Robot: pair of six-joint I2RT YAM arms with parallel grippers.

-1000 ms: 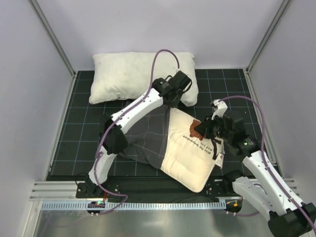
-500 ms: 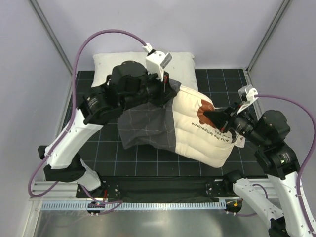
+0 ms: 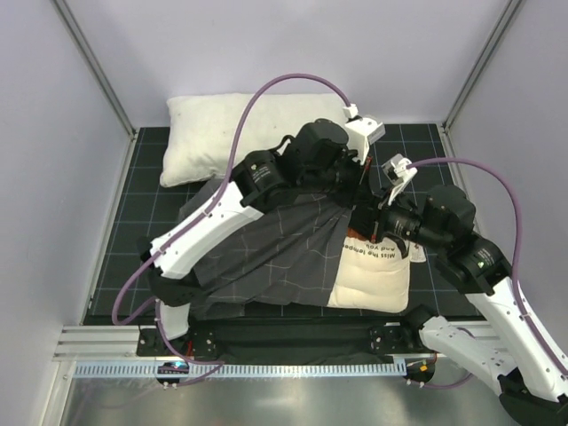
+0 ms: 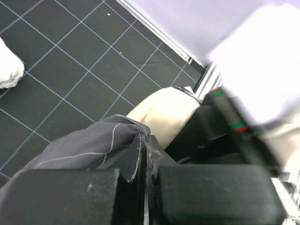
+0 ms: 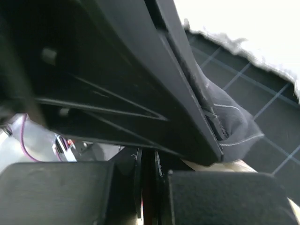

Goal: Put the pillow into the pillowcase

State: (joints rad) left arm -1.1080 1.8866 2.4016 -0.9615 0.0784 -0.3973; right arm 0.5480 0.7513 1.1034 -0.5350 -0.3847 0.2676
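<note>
The dark grey grid-patterned pillowcase (image 3: 266,253) lies across the mat and covers the left part of the cream pillow (image 3: 374,277), whose lettered end sticks out at the right. My left gripper (image 3: 358,188) reaches across to the right and is shut on the pillowcase's hem (image 4: 133,140), just over the pillow (image 4: 164,110). My right gripper (image 3: 371,222) sits right below it at the pillow's far edge and is shut on a thin fold there. In the right wrist view its jaws (image 5: 149,157) are pressed together under the left gripper's body, with pillowcase fabric (image 5: 234,126) beside them.
A larger plain white pillow (image 3: 213,133) lies at the back left of the black grid mat (image 3: 133,240), behind the left arm. Grey walls enclose three sides. A metal rail (image 3: 266,366) runs along the near edge by the arm bases.
My left gripper has swung from the back left to the right, drawing the pillowcase further over the pillow. The two grippers now nearly touch.
</note>
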